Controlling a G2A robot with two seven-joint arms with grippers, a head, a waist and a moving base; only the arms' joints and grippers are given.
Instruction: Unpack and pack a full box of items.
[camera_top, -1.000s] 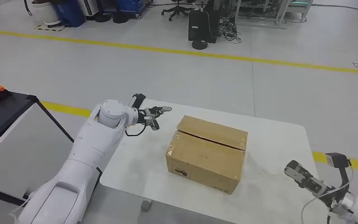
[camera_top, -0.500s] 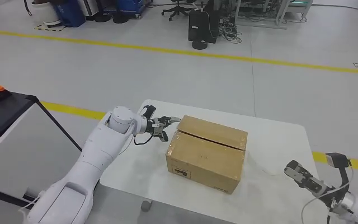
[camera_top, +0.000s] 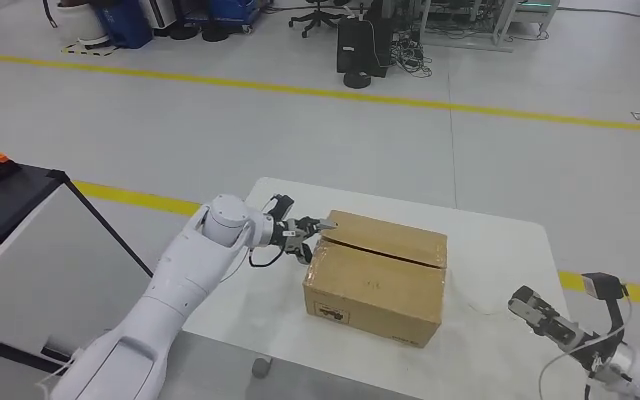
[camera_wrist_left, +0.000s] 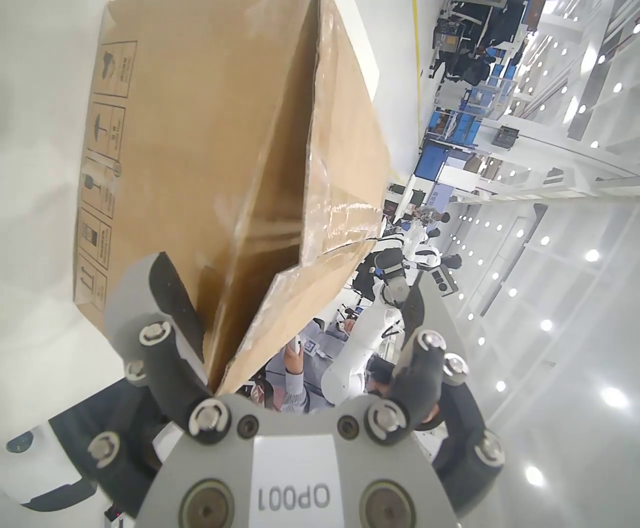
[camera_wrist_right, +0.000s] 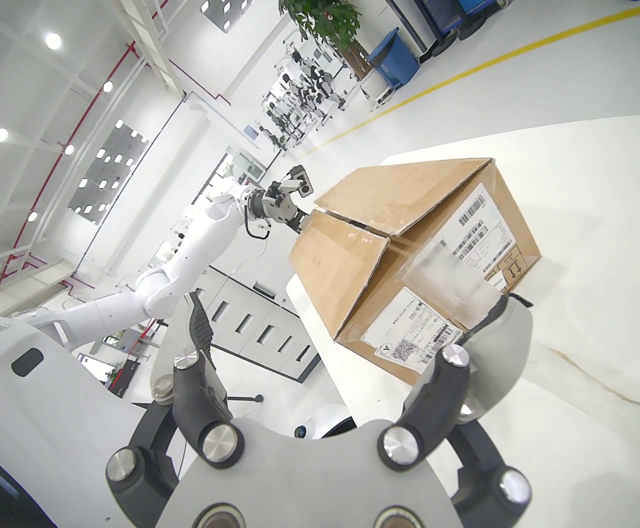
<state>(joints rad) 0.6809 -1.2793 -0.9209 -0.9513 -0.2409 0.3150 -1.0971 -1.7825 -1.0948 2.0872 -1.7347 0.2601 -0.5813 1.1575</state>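
Left gripper (camera_top: 313, 238), spread wide, straddles a flap corner of the taped brown cardboard box (camera_top: 375, 285).

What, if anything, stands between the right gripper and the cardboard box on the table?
Nothing visible does. Bare table lies between the open right gripper, near the table's edge, and the cardboard box. The left gripper is at the box's opposite end.
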